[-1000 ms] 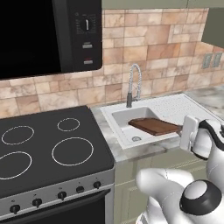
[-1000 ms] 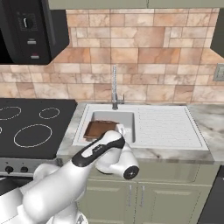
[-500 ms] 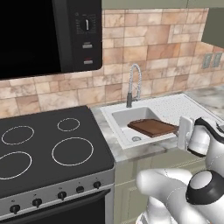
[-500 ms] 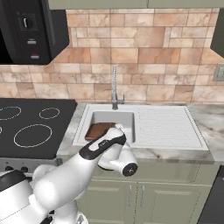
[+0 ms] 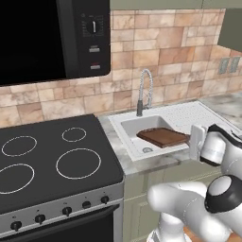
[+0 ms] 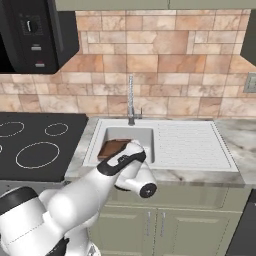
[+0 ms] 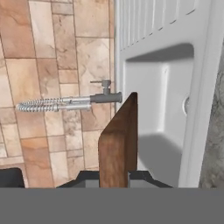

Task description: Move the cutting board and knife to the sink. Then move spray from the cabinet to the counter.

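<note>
Clamped tight on the near edge of the cutting board (image 7: 117, 144): gripper (image 7: 114, 177) pinching flat reddish-brown wood with visible grain. Board (image 5: 163, 137) hanging tilted over the smooth white sink (image 5: 134, 130) basin, below the coiled-spring steel faucet (image 7: 65, 103). Ribbed draining surface alongside. Glossy tan stone tiles (image 6: 165, 55) behind.

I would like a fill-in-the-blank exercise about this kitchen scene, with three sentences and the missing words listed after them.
1. The claw is shut on the ____.
2. The cutting board hangs tilted over the white ____.
3. The faucet stands behind the sink, in front of a wall of ____.

Missing words: cutting board; sink; tiles
</note>
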